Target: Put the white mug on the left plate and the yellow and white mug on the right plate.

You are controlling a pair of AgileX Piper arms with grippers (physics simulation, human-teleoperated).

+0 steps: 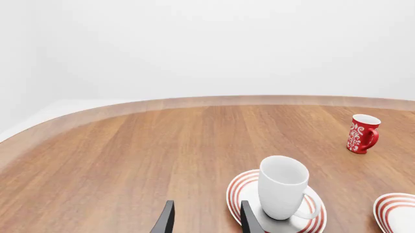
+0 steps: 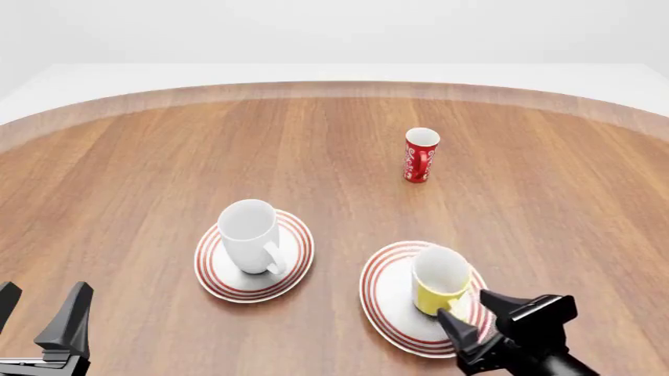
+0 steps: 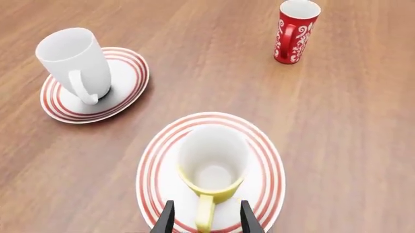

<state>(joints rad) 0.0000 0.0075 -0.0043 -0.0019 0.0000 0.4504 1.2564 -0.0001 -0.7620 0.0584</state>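
Both mugs look glazed, stiff and slippery, likely to chip if knocked over. The white mug (image 2: 249, 234) is tall and wide, so I judge the handle or one side of the rim the better hold than the body. It stands upright on the left plate (image 2: 296, 266), toward the table's near edge, handle turned to the near side. The yellow mug (image 2: 439, 280) is smaller and probably light; its handle or rim wall would suit the fingers. It stands upright on the right plate (image 2: 383, 294), also by the near edge, handle pointing at the right gripper (image 3: 206, 219).

That gripper is spread, one finger on either side of the yellow handle without visibly touching it, and holds nothing. The left gripper (image 1: 206, 219) is also spread and empty, low by the near left edge, well clear of the left plate and the white mug.

A red mug (image 2: 421, 155) stands apart, farther toward the far edge.
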